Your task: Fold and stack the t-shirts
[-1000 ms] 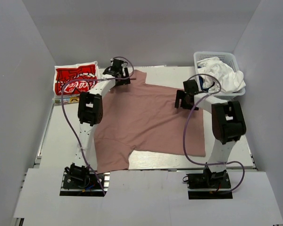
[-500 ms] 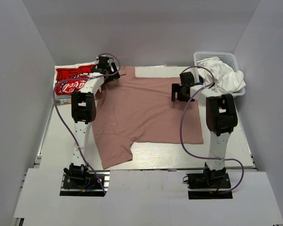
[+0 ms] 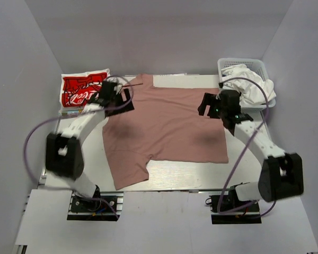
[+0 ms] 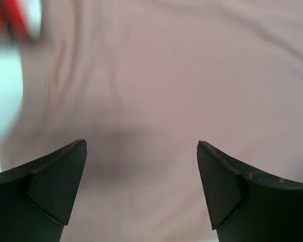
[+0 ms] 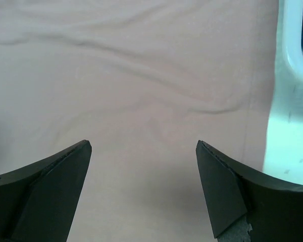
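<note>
A dusty pink t-shirt [image 3: 164, 129] lies spread flat over the middle of the table, one sleeve reaching the near left. It fills the left wrist view [image 4: 182, 75] and the right wrist view [image 5: 141, 75]. My left gripper [image 3: 116, 97] is open and empty above the shirt's far left part. My right gripper [image 3: 209, 106] is open and empty above its far right edge. A folded white t-shirt with a large red Coca-Cola print lies at the far left. A white t-shirt [image 3: 249, 84] is bunched in the basket.
A white mesh basket [image 3: 226, 63] stands at the far right corner; its edge shows in the right wrist view [image 5: 293, 60]. Grey walls close in the table on the left, right and back.
Both arms lifted off the pink shirt, which now lies flat with its far edge further back. Both grippers are now open and empty.
</note>
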Robot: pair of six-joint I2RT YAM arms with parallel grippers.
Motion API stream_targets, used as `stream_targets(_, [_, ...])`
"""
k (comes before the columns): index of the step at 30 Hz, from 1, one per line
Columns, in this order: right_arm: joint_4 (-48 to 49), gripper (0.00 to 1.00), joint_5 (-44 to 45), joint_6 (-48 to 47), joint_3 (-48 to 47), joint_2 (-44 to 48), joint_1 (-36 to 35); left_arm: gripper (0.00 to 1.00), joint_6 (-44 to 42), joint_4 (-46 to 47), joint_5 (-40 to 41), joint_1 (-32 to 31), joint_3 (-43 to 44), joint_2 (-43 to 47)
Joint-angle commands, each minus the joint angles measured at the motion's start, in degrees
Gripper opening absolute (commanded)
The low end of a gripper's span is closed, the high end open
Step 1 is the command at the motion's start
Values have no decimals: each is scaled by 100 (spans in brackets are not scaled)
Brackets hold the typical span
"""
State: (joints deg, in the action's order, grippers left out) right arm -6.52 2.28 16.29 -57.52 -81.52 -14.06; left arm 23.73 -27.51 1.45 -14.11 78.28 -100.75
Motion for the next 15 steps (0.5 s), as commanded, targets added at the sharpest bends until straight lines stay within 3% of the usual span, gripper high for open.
stream_targets(1, [845, 90, -167, 741, 899, 678, 9, 100, 755, 114, -485, 57, -1742, 1503])
stream_targets(2, [915, 90, -132, 839, 1257, 881, 9, 100, 983, -34, -610, 57, -2320, 2028])
stream_targets(5, [1258, 90, 9, 1095, 1558, 1216, 9, 100, 1316, -1201, -866, -4, -2982, 2751])
stream_targets(7, [1329, 90, 35, 1139, 1717, 1427, 9, 100, 1494, -1833, -805, -4, -3344, 3743])
stream_targets(10, [1390, 90, 79, 1157, 1866, 1551, 18, 100, 1626, -2354, -1225, -4, -3793, 4675])
stream_targets(15, [1487, 90, 79, 1332, 2086, 1525, 9, 100, 1995, -2488, -1752, -57, -4795, 4591])
